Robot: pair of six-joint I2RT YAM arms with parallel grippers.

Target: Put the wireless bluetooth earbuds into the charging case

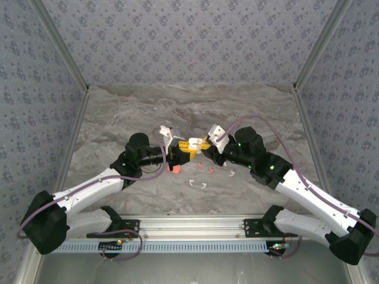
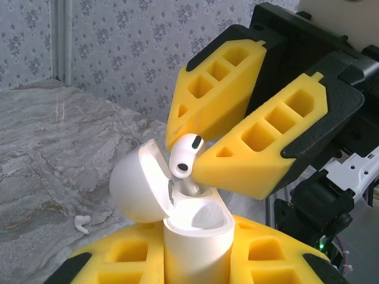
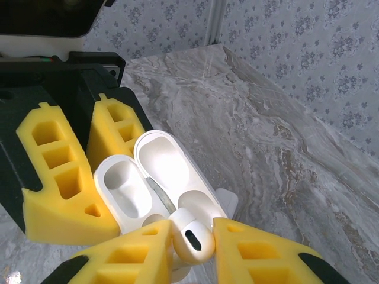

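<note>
Risks a topple on early release: earbud (image 2: 185,155) tilted, stem only partly down in one well of the charging case (image 2: 195,242). Risks wedging against the raised lid (image 2: 133,189) under a skewed push, or twisting the case in its grip. Pinches the earbud's head between the yellow tips of the right gripper (image 3: 192,251), nearly closed. Clamps the case body in the left gripper (image 2: 195,269), shut tight, upright at mid-table between the arms, loose earbuds (image 1: 193,182) on the table (image 1: 118,112) just nearer.

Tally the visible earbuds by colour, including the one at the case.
White earbuds: 5, one at the charging case, four loose
Pink earbuds: 2
Total: 7
Larger pink piece: kind unclear, uncounted
</note>
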